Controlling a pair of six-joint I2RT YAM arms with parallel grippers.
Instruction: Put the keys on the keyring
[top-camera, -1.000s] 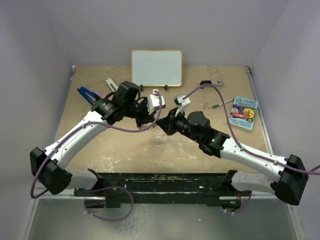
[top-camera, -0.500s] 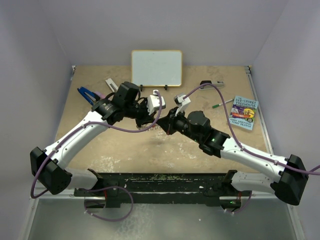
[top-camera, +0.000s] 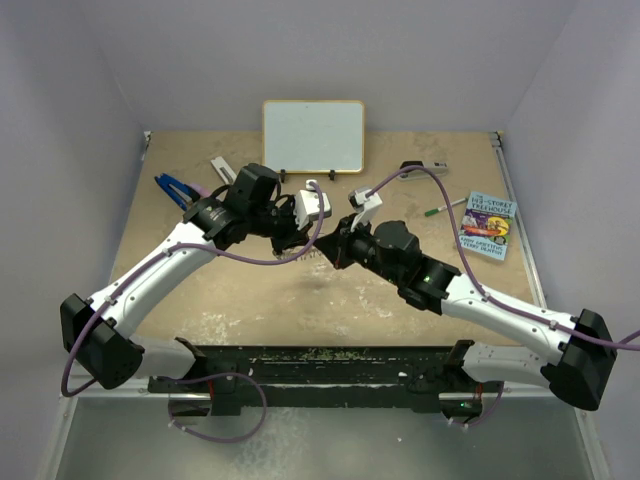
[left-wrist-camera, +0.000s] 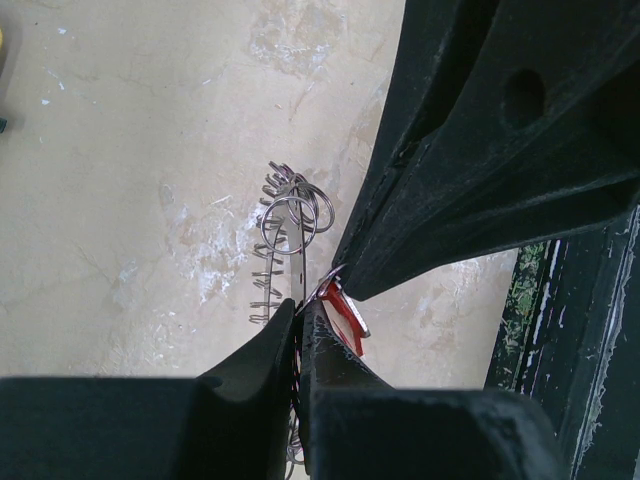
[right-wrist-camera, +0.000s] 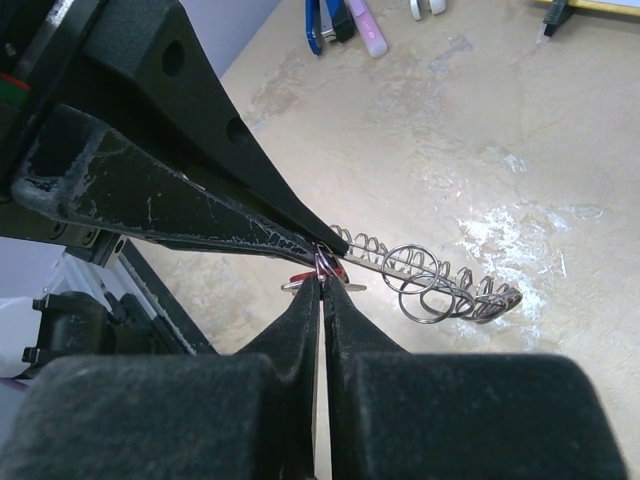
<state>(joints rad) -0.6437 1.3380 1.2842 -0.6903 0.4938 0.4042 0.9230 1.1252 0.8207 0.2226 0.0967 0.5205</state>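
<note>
As seen from overhead: blue-handled tool (top-camera: 172, 187) lying far left on counter (top-camera: 250, 290). Left end effector (left-wrist-camera: 299, 308): clamped tight on keyring (left-wrist-camera: 290, 240), held above counter, edge-on in left wrist view, small wire loops along its rim. Key (left-wrist-camera: 343, 318), red head, just beside keyring at the clamp point. Right end effector (right-wrist-camera: 320, 285): pinched shut on key, tips meeting left's. Book (top-camera: 487, 226) flat at far right.

Left fingers (left-wrist-camera: 262, 345) and right fingers (right-wrist-camera: 296, 322), each pair clamped tight, meet tip to tip.
</note>
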